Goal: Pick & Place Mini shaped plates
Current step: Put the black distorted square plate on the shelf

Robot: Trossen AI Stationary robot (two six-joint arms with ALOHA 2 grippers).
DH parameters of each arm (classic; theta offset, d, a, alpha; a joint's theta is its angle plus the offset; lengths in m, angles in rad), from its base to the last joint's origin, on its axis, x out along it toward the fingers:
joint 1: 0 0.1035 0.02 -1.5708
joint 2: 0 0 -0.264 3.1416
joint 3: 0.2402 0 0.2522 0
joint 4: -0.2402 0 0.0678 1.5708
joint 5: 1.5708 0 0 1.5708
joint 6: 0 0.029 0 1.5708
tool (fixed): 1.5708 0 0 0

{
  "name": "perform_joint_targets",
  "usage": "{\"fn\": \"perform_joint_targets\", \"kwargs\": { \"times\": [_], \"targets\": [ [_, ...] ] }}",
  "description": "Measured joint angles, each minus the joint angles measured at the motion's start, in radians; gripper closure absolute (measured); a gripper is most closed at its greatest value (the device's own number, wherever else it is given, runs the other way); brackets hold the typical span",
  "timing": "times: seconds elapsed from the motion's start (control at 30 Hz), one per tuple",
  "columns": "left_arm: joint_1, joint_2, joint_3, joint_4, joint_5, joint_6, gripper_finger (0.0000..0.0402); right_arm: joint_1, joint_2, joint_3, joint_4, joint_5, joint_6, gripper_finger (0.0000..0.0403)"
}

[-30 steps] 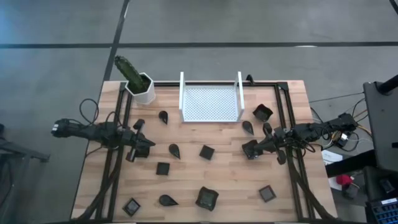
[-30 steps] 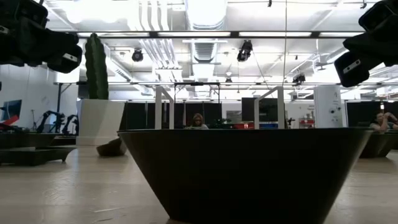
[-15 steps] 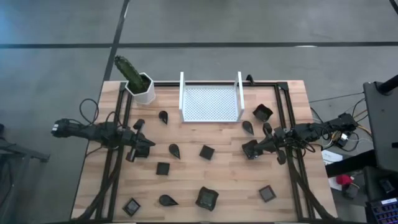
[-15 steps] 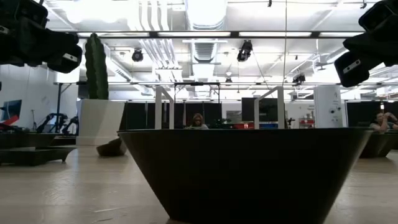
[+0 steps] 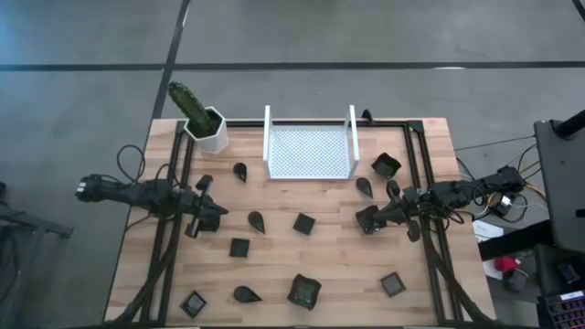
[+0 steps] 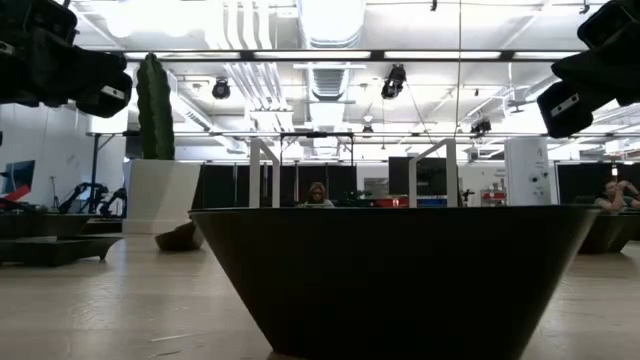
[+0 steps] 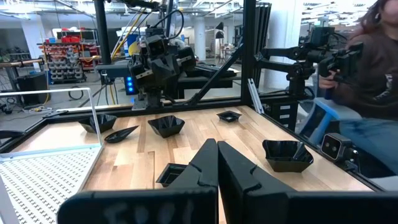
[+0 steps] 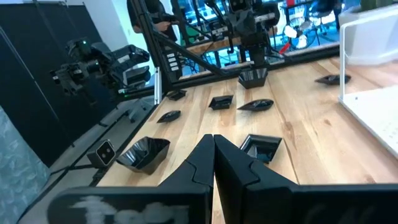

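Hovering over the left part of the wooden table, the left gripper had its fingers pressed together with nothing between them; the left wrist view showed the two dark fingertips meeting in a closed point above the boards. The right gripper hung over the right part of the table, likewise pinched closed and empty, its fingers touching along their length in the right wrist view.

The mini shaped plates lay scattered on the tabletop, none in either gripper and none in the white perforated tray. The tray stood at the far middle edge of the table with its two upright sides. A white pot with a cactus stood at the far left corner.

Plate positions, high view:
- square plate and teardrop plate near the left gripper, apart from it
- teardrop plate just left of the tray
- larger square plate and teardrop plate right of the tray
- square plates and a teardrop plate along the near edge

In the low view one dark plate filled the foreground, close to the camera, resting flat on the wood. Both grippers appeared in the upper corners, raised clear of the table.
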Motion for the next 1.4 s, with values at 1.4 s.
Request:
{"fn": "perform_joint_targets", "kwargs": {
  "times": [1.4],
  "targets": [
    [0.000,0.000,0.000,0.000,0.000,0.000,0.0401,0.000,0.557,0.525,-0.554,0.330,0.183,0.0394]
  ]
}}
